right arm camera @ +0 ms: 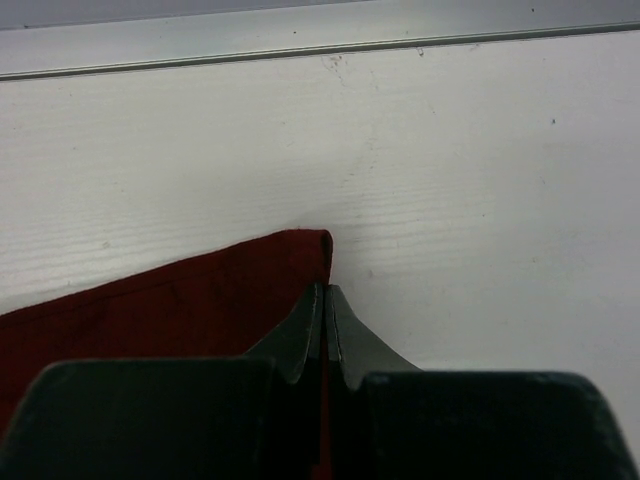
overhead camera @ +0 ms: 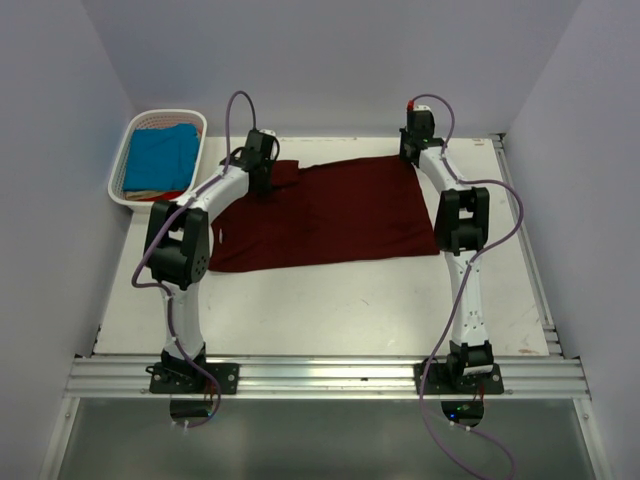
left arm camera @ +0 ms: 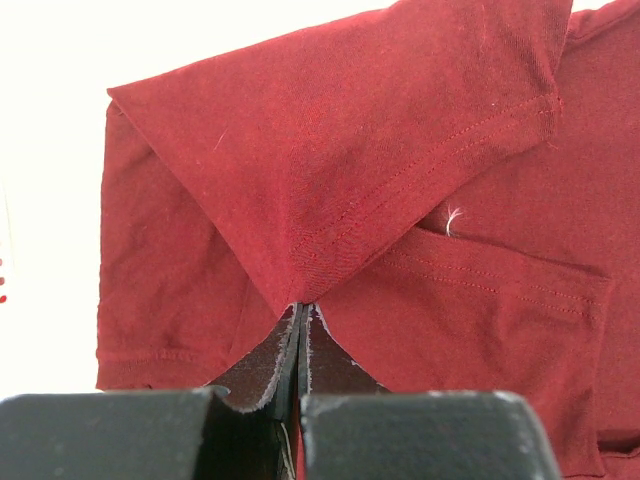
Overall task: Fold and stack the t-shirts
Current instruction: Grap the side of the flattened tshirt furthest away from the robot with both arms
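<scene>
A dark maroon t-shirt (overhead camera: 330,215) lies spread flat across the middle of the white table. My left gripper (overhead camera: 262,170) is at its far left end, shut on a fold of the sleeve (left arm camera: 330,180). My right gripper (overhead camera: 412,150) is at the shirt's far right corner, jaws pressed together on the cloth edge (right arm camera: 315,250). A turquoise-blue t-shirt (overhead camera: 163,155) lies bunched in the basket at the far left.
The white slatted basket (overhead camera: 121,165) stands at the table's far left corner, partly over the edge. A raised table rim (right arm camera: 300,50) runs just beyond the right gripper. An aluminium rail (overhead camera: 320,375) with both arm bases crosses the near edge.
</scene>
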`<state>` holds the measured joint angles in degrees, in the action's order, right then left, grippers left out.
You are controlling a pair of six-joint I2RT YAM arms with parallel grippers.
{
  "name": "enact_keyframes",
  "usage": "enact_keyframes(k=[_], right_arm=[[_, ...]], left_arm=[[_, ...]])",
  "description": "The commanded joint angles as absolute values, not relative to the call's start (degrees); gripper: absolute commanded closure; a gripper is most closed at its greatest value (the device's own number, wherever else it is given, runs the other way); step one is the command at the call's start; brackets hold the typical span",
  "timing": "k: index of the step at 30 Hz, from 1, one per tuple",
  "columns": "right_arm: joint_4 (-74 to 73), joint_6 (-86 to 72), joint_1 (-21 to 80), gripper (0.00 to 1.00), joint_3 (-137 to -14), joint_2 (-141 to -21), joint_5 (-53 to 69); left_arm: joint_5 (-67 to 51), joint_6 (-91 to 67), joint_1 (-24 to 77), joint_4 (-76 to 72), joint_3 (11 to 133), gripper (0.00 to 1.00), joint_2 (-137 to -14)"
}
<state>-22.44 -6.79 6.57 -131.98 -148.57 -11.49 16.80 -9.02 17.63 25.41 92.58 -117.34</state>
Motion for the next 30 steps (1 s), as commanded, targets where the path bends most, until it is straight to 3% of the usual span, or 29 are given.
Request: enact_keyframes(k=[1, 24, 25, 26, 28, 30], right_arm=[[-19.34, -6.59, 6.07, 1.00, -130.88, -146.52, -13.18], [-14.93, -5.89, 6.06, 1.00, -121.99, -138.95, -14.85], [-15.64, -6.24, 5.98, 0.91, -122.86, -139.48, -14.94], [-17.12, -6.24, 6.06, 0.76, -125.05, -140.09, -14.51], [-18.36, -6.68, 6.06, 0.61, -127.25, -142.02, -14.15], [-19.51, -6.85, 6.06, 0.54, -130.15, -143.17, -13.63]], left_arm=[[17.75, -9.76, 17.23, 25.22, 93.60, 1.00, -117.42], [25.75, -10.02, 17.14, 26.11, 92.20, 1.00, -111.18], [25.66, -10.02, 17.14, 26.10, 92.37, 1.00, -111.18], [25.58, -10.02, 17.14, 26.19, 92.46, 1.00, -111.27], [24.79, -10.11, 17.14, 26.19, 92.46, 1.00, -111.44], [24.52, -10.20, 17.14, 26.28, 92.55, 1.00, -111.80]])
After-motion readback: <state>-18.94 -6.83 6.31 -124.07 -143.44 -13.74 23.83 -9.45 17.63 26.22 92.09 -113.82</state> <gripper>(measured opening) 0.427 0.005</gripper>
